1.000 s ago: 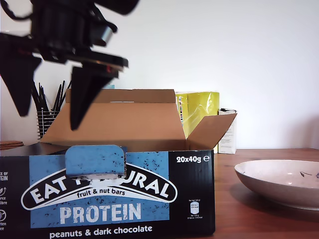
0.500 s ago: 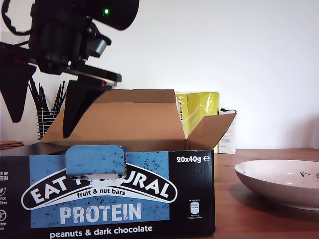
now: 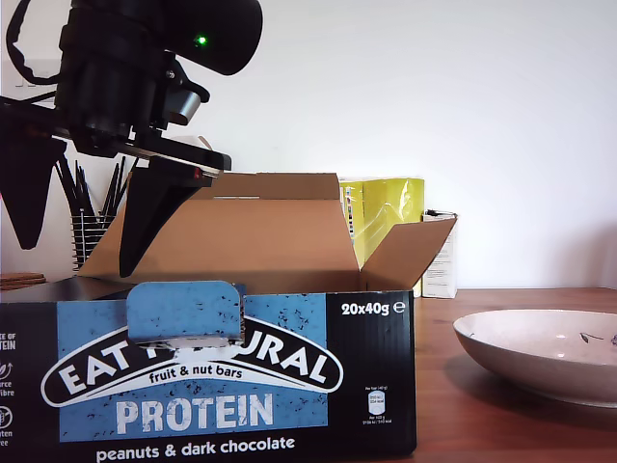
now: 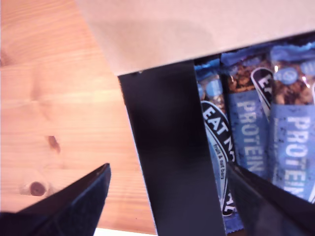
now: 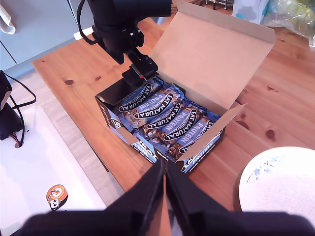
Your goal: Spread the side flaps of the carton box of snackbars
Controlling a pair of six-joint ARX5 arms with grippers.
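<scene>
My first hand (image 4: 167, 196) spread astride dark flap (image 4: 170, 147); second hand (image 5: 165, 194) pressed together, bars (image 5: 167, 120) visible w/in box (image 5: 206, 59)

"EAT NATURAL PROTEIN", "20x40g" on carton box (image 3: 366, 386)

The black-and-blue cardboard carton box of snackbars (image 3: 222, 371) carries white lettering and a speckled blue tab (image 3: 183, 311), with plain brown lining; its two side flaps (image 5: 212, 133) (image 4: 170, 147) are brown inside, black outside. The bar wrappers (image 5: 165, 115) are blue and black. The wooden tabletop (image 5: 74, 64) shows dark knots. The shallow bowl (image 3: 549, 352) is pale
</scene>
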